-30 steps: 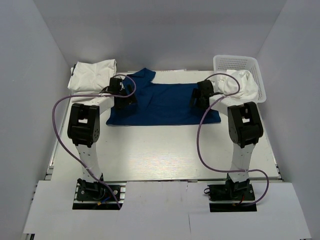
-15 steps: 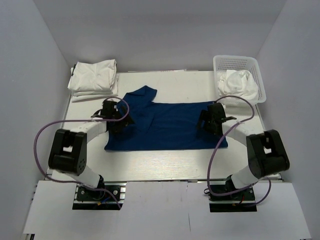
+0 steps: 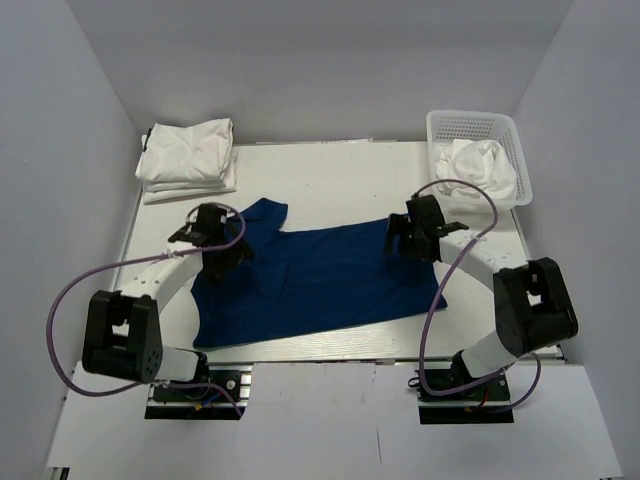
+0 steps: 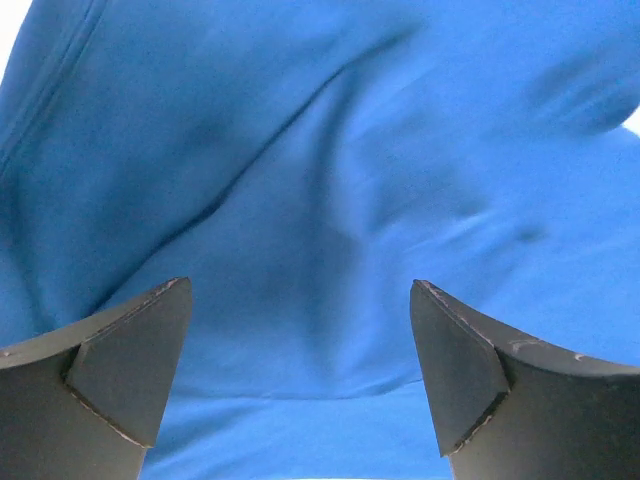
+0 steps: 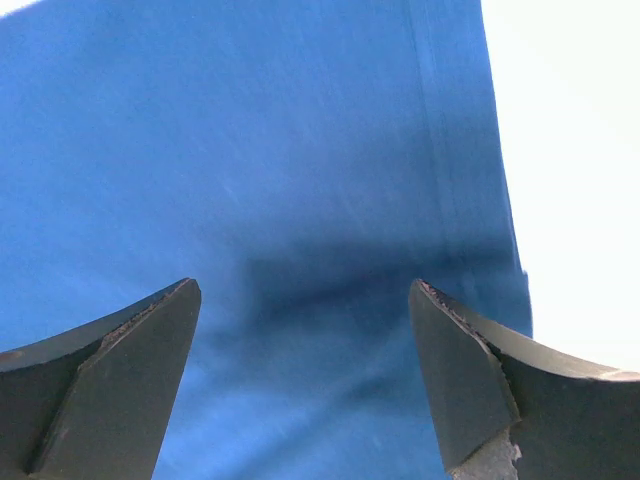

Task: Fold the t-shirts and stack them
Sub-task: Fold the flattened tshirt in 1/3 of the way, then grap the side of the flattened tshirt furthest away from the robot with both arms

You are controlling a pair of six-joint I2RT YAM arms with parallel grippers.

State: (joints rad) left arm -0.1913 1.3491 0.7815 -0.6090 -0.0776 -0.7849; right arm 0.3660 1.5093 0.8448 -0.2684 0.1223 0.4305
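Claws: your left gripper (image 4: 300,285) and right gripper (image 5: 302,285) gape wide, holding nothing.
Cloth: soft royal blue short-sleeved t-shirt (image 3: 320,275), limp, light, probably bunches.
Hold: pinch its hem edge.

- This is a robotics lab test cell, not a home or a shop.
- Plain pale walls (image 3: 330,70) box in a white surface (image 3: 330,170) on three sides, with no furniture or decoration.
- Two black-and-white robot arms, the left arm (image 3: 150,280) and the right arm (image 3: 500,290), stand on black base plates (image 3: 195,385) at the near edge.
- Loose purple cables (image 3: 62,300) loop from the bases up to the wrists.
- The only household things are a blue t-shirt (image 3: 330,280), folded white t-shirts (image 3: 188,150) and a white mesh basket (image 3: 470,118).
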